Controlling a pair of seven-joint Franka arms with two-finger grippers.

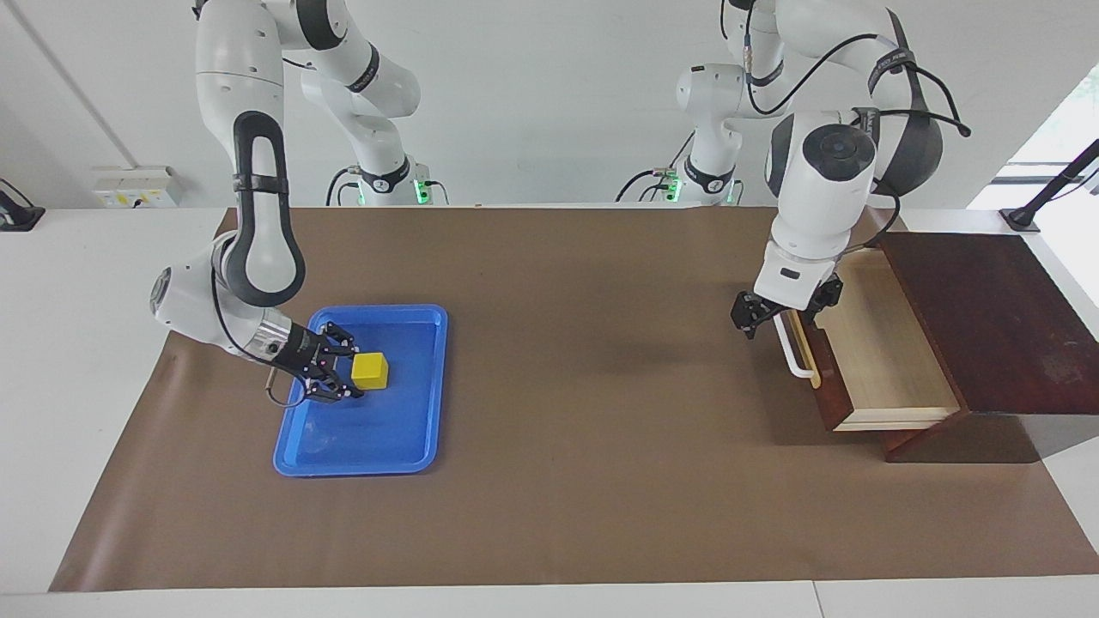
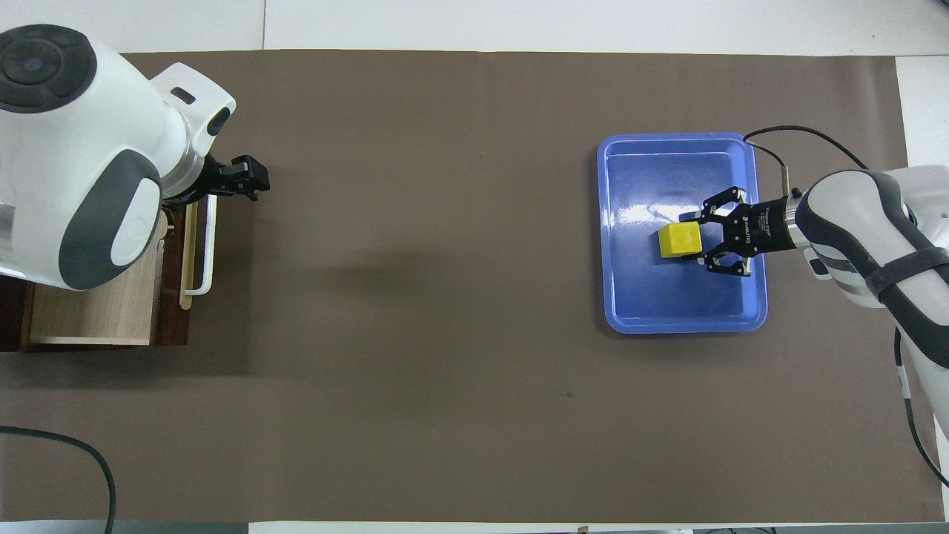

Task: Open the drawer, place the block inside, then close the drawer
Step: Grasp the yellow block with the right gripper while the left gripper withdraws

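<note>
The yellow block lies in a blue tray at the right arm's end of the table. My right gripper reaches low into the tray, its fingertips closing on the block's edge. At the left arm's end the drawer stands pulled out of its dark wooden box, light wood interior bare. Its white handle is free. My left gripper hangs open above the handle.
A brown mat covers the table between tray and drawer. The left arm's big white wrist hides much of the drawer in the overhead view. The right arm's cable loops over the tray's corner.
</note>
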